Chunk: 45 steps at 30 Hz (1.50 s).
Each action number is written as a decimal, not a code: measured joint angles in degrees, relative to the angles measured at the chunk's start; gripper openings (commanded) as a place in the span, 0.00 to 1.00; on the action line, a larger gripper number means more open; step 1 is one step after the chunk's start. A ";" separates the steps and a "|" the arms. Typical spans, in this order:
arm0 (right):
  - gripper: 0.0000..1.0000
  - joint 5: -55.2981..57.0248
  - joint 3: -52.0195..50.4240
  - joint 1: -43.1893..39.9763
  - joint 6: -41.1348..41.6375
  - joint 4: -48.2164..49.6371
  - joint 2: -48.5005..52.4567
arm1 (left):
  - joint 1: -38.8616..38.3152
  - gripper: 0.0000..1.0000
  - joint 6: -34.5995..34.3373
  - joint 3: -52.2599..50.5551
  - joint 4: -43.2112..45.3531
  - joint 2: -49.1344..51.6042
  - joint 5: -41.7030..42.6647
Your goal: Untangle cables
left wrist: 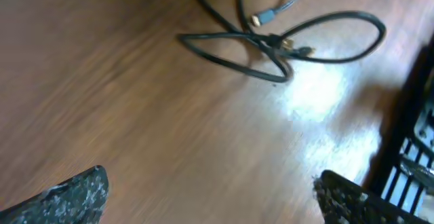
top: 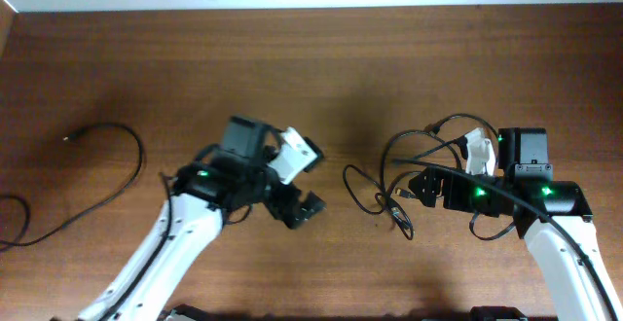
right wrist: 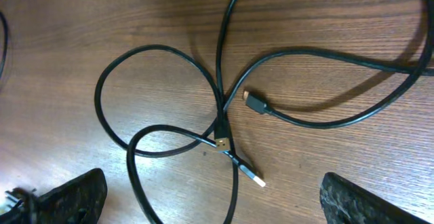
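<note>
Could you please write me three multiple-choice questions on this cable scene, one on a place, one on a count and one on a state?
1. Where does the lone cable lie?
A. Near the left edge of the table.
B. Under the right gripper.
C. Between the two grippers.

2. How many plug ends show in the right wrist view?
A. One.
B. Three.
C. Six.

3. What is the state of the left gripper?
A. Shut on a cable.
B. Open, holding nothing.
C. Out of view.

Answers:
1 A: it curves alone at the far left.
2 B: three metal tips are visible.
3 B: its fingers stand wide apart with nothing between them.
</note>
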 measured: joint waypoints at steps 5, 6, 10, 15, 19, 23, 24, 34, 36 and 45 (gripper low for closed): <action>0.99 0.79 0.00 0.00 0.04 -0.04 0.00 | -10.08 0.99 -1.05 -0.09 5.95 4.72 -2.29; 0.99 1.51 0.00 0.00 0.26 -0.15 0.00 | -11.65 0.99 -1.88 -0.15 7.34 5.33 -2.49; 0.99 6.45 0.00 0.00 3.34 -0.55 0.00 | -16.61 0.99 -6.56 -0.24 14.05 6.21 -3.17; 0.99 12.13 0.00 0.00 5.64 -0.87 0.00 | -20.59 0.99 -10.01 -0.24 19.21 6.23 -3.17; 0.99 17.97 0.00 0.00 7.10 -1.90 0.00 | -21.22 0.99 -11.69 -0.24 20.41 6.34 -5.25; 0.99 21.75 0.00 0.00 7.65 -2.08 0.00 | -21.22 0.99 -12.81 -0.24 22.32 8.20 -6.84; 0.99 22.23 0.00 0.00 7.72 -2.05 0.00 | -21.22 0.99 -13.03 -0.24 23.15 8.85 -7.04; 0.99 30.56 0.00 0.00 7.76 -3.15 0.00 | -21.22 0.99 -17.88 -0.28 31.43 15.69 -7.41; 0.99 31.52 0.00 0.00 7.78 -3.21 0.00 | -21.22 0.99 -18.27 -0.28 31.56 16.06 -7.41; 0.99 33.11 0.00 0.00 7.76 -3.39 0.00 | -21.22 0.99 -21.97 -0.28 30.95 16.13 -7.43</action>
